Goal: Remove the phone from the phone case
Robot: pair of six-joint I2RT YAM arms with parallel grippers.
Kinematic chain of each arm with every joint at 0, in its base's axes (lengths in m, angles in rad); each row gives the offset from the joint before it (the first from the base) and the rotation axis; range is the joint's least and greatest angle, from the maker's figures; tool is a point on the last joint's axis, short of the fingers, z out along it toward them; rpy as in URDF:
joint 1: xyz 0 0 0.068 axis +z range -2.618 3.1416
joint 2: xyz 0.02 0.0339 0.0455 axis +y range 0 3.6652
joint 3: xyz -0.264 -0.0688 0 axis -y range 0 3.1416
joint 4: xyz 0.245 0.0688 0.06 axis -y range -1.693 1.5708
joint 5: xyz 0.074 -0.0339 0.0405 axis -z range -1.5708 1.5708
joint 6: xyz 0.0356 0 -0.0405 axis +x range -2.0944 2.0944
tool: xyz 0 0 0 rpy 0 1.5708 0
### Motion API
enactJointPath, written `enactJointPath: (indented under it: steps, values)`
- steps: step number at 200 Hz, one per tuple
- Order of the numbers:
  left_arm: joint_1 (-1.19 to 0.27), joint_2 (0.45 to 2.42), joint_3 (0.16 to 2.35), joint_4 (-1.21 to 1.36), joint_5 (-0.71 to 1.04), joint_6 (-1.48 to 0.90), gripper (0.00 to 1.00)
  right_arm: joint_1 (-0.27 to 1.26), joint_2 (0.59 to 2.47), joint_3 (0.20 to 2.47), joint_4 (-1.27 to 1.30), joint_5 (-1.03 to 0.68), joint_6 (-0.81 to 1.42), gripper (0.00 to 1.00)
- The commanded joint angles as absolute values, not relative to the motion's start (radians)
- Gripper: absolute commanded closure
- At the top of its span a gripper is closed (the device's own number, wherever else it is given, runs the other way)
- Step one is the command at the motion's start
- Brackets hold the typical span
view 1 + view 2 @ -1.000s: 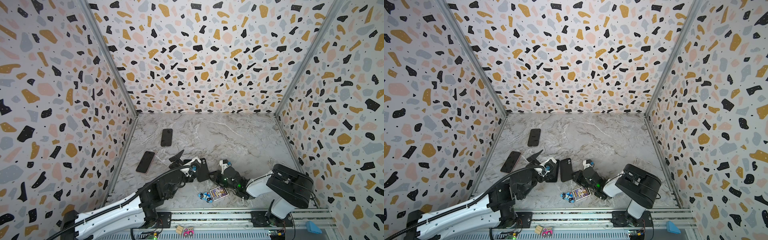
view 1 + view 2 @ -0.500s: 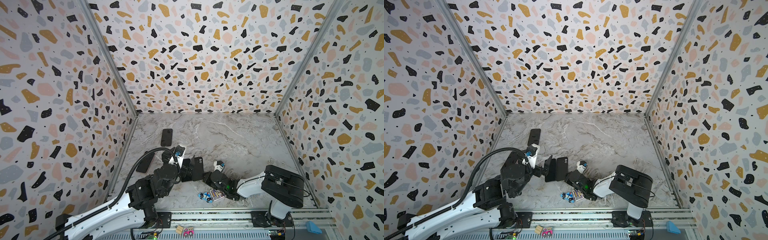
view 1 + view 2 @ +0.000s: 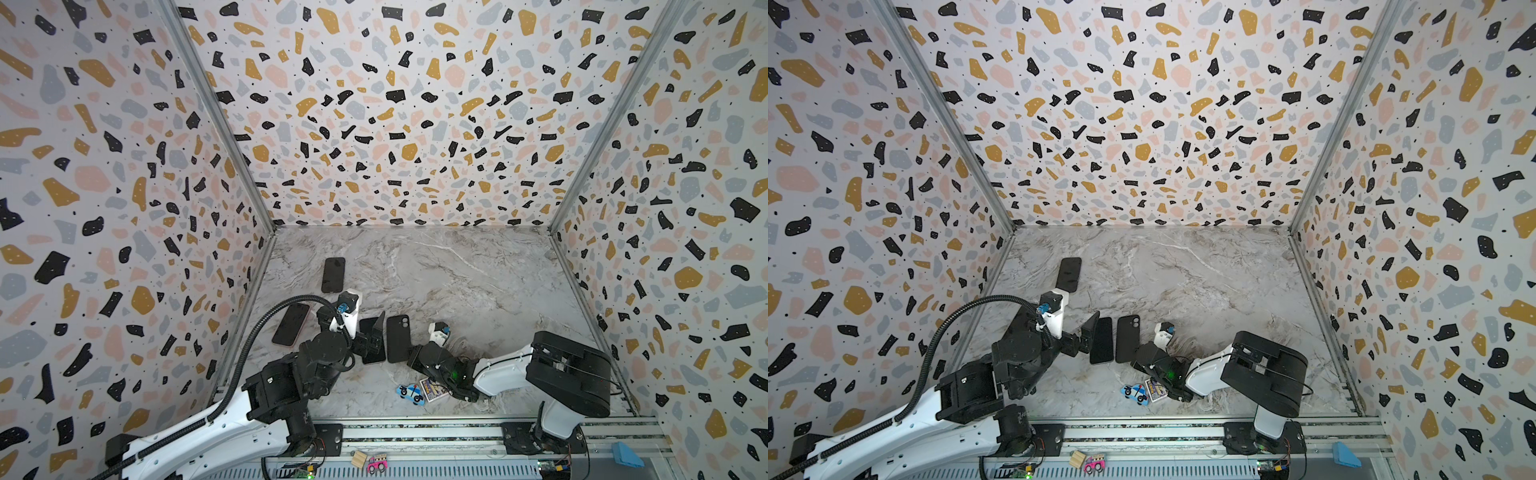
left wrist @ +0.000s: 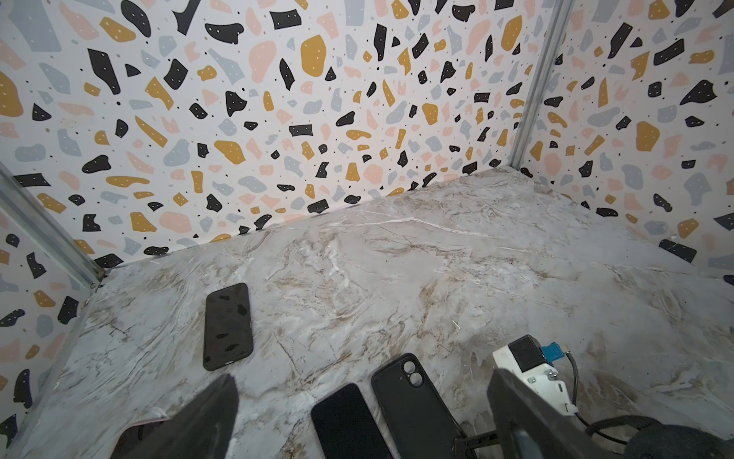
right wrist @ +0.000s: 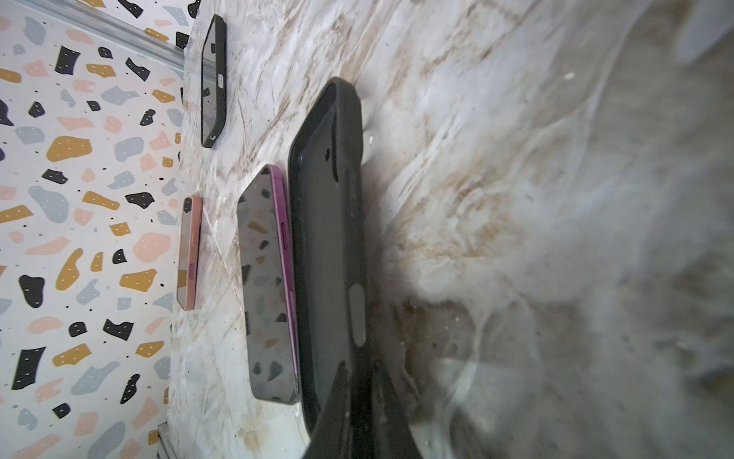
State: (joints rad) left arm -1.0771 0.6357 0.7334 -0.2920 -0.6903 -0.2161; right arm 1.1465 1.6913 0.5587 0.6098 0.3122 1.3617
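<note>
Since a second ago the left arm (image 3: 967, 390) has lifted its elbow and drawn its wrist up toward the back-left. The right arm (image 3: 1208, 370) has reached further left. Over the last half second the phone and its case have not shifted.

The phone (image 3: 1104, 345) is out of the case and lies flat, screen up, on the counter (image 3: 1183, 282). The black phone case (image 3: 1127, 338) lies just beside it, open side up, with its camera hole toward the far wall. The right end effector (image 5: 359, 373) stays clenched on the case's near end. The left end effector (image 4: 361, 377) stays spread wide and grasps nothing. One of its fingers (image 3: 1091, 327) crosses the phone's far corner in both top views.

Only the right wrist view shows the phone's purple rim; the top views show it as a dark slab. That view also catches the pink phone (image 5: 188, 254) and the cased phone (image 5: 214, 79) edge-on. The left wrist view shows phone and case side by side between the spread fingers. The toy car (image 3: 1136, 392) and the card (image 3: 1156, 390) by the right arm appear in the top views alone.
</note>
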Motion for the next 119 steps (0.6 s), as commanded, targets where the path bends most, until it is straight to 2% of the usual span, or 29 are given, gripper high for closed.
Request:
enactJointPath:
  steps: [1,56,119]
  values:
    - [-1.072,0.621,0.726,-0.273,-0.687,-0.227,0.00,1.139,1.658,0.573,0.514,0.345,1.298,1.00]
    - [-1.072,0.611,0.724,-0.263,-0.680,-0.233,0.00,1.154,1.737,0.617,0.575,0.302,1.318,1.00]
    - [-1.072,0.586,0.710,-0.249,-0.684,-0.250,0.00,1.241,1.790,0.691,0.575,0.355,1.449,1.00]
